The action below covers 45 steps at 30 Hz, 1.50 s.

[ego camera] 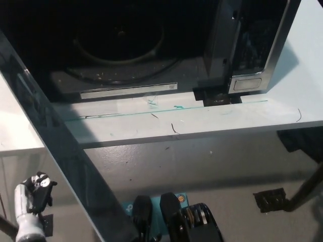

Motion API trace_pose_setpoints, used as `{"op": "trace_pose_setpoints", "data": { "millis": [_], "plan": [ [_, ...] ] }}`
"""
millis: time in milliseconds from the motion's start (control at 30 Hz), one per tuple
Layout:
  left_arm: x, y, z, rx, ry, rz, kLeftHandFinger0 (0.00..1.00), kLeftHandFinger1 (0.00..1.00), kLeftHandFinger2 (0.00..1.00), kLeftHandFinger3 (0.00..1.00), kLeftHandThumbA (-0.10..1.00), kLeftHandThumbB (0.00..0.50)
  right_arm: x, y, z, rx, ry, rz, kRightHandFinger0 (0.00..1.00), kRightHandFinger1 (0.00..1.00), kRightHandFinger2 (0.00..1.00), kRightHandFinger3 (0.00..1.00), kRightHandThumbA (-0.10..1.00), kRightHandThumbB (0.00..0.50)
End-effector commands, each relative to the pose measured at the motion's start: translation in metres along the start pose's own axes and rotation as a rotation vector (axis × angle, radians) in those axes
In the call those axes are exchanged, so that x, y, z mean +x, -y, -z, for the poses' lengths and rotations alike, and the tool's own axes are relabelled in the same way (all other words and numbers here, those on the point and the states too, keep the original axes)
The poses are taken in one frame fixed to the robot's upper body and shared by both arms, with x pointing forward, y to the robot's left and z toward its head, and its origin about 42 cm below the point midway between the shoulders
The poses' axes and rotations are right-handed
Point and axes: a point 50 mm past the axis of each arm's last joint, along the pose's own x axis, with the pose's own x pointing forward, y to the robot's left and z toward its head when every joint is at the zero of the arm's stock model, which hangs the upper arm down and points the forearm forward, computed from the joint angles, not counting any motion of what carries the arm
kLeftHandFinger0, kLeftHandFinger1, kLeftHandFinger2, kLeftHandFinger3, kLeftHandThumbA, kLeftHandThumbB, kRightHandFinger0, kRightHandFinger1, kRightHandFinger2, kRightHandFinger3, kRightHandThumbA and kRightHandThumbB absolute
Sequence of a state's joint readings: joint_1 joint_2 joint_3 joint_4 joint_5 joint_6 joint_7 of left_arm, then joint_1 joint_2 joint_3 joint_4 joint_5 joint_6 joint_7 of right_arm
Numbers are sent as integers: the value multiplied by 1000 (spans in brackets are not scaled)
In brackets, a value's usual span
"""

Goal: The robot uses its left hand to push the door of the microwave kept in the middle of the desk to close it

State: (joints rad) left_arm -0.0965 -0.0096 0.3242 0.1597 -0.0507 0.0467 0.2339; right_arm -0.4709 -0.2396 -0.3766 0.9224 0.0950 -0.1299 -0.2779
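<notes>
One microwave (151, 45) fills the top of the view, cavity open, round turntable dimly visible inside, control panel on its right side. It sits on a pale desk (227, 123) with scuffs and a teal mark just in front of the cavity. The microwave door (55, 136) is swung wide open, a long dark glassy panel running diagonally from the microwave's left front corner down past the desk edge toward the bottom centre. Judgement: door is rigid, light and hinged, should swing freely; its smooth glass looks slippery, so a flat push on the outer face near the free edge, far from the hinge, seems best, no grasp needed. White left hand (38, 191) hangs just left of the door's free end, not touching it; fingers curled closed. Right hand visible at the bottom centre.
</notes>
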Motion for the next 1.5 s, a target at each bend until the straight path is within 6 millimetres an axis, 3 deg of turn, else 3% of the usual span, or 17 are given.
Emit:
{"op": "trace_pose_setpoints", "data": {
  "millis": [0, 67, 100, 167, 300, 433, 567, 633, 733, 833, 867, 967, 1067, 1100, 1233, 1300, 1467],
  "plan": [
    [-14, -9, -16, -70, 82, -45, 0, 0, 138, 200, -100, 111, 10, 13, -29, 66, 108, 22, 756, 687, 675, 560, -17, 168],
    [-17, -12, -27, -95, 112, -33, 0, 0, 125, 205, -100, 150, 14, 13, -33, 62, 115, 24, 885, 791, 733, 531, -7, 177],
    [-25, -23, -36, 70, 170, 11, 76, 48, 174, 362, 53, 118, 15, 13, -34, 61, 114, 27, 910, 808, 745, 521, -3, 185],
    [-27, -38, -41, 28, 319, 59, 5, 0, 131, 347, -69, 106, 15, 13, -32, 20, 126, 23, 927, 811, 755, 546, 25, 176],
    [-43, -41, -65, -55, 401, 67, 0, 0, 61, 307, 13, 142, 17, 17, -36, 56, 125, 51, 830, 738, 686, 509, -20, 209],
    [-54, -34, -103, 32, 689, 119, 0, 10, 74, 331, -58, 79, 18, 18, -34, 6, 139, 46, 828, 729, 669, 543, 19, 189],
    [-62, -17, -146, -31, 869, 251, 27, 64, 208, 389, -36, 56, 18, 17, -37, 33, 128, 45, 757, 676, 643, 580, -2, 184],
    [-65, -10, -161, -65, 929, 290, 27, 50, 198, 365, -100, 78, 17, 19, -32, 62, 110, 42, 800, 695, 652, 574, -15, 186],
    [-65, 4, -179, -91, 992, 368, 12, 49, 193, 351, -100, 73, 18, 21, -32, 18, 126, 45, 679, 617, 590, 552, -50, 170],
    [-69, 12, -189, -104, 1011, 401, 0, 0, 128, 307, -100, 75, 18, 20, -31, 30, 116, 39, 802, 688, 645, 547, -20, 188],
    [-71, 17, -194, -112, 1033, 424, 0, 0, 120, 314, -100, 67, 19, 22, -32, 1, 120, 26, 883, 761, 735, 587, 31, 168],
    [-80, 33, -218, -101, 1070, 482, 0, 0, 86, 270, -80, 69, 20, 22, -33, 30, 114, 30, 894, 771, 746, 583, -12, 185],
    [-81, 40, -228, -69, 1116, 529, 0, 0, 56, 238, -59, 41, 21, 22, -32, 26, 110, 35, 887, 770, 735, 549, -8, 189],
    [-82, 43, -230, -68, 1120, 539, 0, 0, 28, 200, -44, 51, 21, 23, -32, 18, 111, 32, 805, 707, 679, 545, 3, 184],
    [-74, 56, -237, -23, 1134, 602, 0, 0, 2, 176, 15, 64, 20, 22, -32, 50, 110, 12, 892, 787, 756, 562, -22, 165],
    [-68, 65, -243, 60, 1181, 632, 0, 0, 0, 163, -89, 54, 21, 21, -32, 45, 107, 31, 844, 754, 720, 521, -6, 188],
    [-52, 82, -249, 126, 1201, 678, 0, 0, 0, 137, -100, 78, 20, 21, -32, 59, 89, 38, 801, 724, 685, 520, -4, 189]
  ]
}}
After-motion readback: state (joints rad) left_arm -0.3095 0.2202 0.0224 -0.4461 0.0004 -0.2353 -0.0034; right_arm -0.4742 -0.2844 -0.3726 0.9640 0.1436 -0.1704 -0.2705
